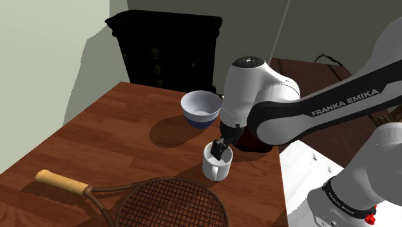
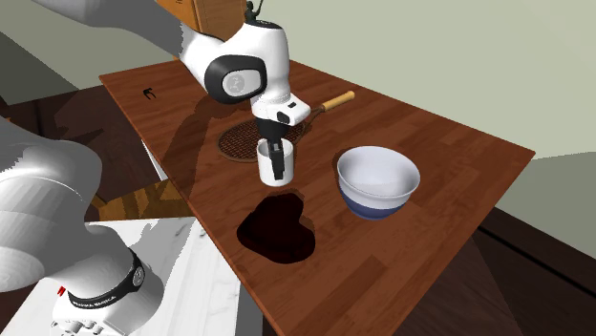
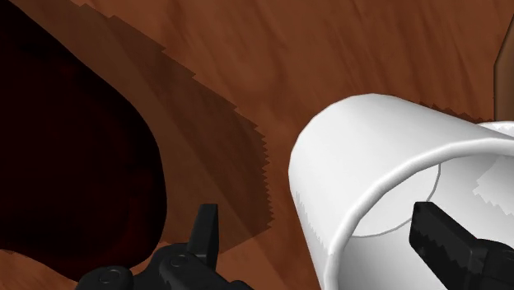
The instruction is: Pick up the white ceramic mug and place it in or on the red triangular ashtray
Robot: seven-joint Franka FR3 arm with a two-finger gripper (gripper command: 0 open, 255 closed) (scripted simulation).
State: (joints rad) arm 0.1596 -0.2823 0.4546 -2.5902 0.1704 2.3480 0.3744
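The white mug (image 1: 217, 165) (image 2: 275, 164) stands upright on the wooden table (image 1: 116, 122), between the racket and the ashtray. My gripper (image 1: 220, 148) (image 2: 275, 145) reaches down into its mouth from above. In the wrist view the gripper (image 3: 317, 218) is open and straddles the mug (image 3: 371, 156) wall: one finger is inside the cup, the other outside with a gap to the wall. The dark red triangular ashtray (image 2: 277, 229) (image 3: 66, 140) lies flat beside the mug near the table edge. In the shoulder view the ashtray (image 1: 256, 147) is mostly hidden behind the arm.
A white bowl with a blue base (image 1: 201, 108) (image 2: 378, 181) stands close to the mug. A racket (image 1: 161, 201) (image 2: 241, 139) lies on the mug's other side. A black cabinet (image 1: 167, 45) stands behind the table. The table edge runs just past the ashtray.
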